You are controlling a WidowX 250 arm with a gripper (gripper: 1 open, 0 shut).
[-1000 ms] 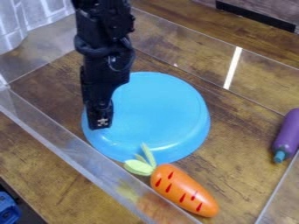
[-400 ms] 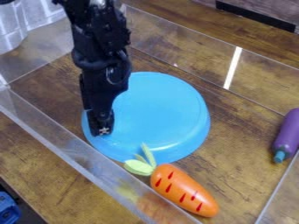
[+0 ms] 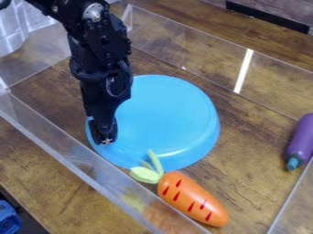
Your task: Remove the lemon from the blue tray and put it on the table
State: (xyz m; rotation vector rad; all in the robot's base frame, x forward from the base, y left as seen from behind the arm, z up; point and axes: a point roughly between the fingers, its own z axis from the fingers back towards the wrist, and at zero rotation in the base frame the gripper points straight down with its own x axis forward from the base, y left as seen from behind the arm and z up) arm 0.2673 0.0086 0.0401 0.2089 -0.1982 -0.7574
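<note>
The table is largely taken up by the blue tray, beside which a toy carrot lies. No lemon can be seen; it may be hidden beneath the gripper, lowered at the tray's left rim. Whether the jaws are parted or anything is held cannot be told, so the grasping step is judged in hand, with the gripper to stay low next.

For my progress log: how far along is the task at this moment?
Done: nothing confirmed; no lemon shows on the dark brown wooden table. In hand: the black end effector hangs low at the left rim of the round bright blue plastic tray; whether it grips anything is hidden. Left: setting the lemon on the table; none is visible anywhere.
</note>
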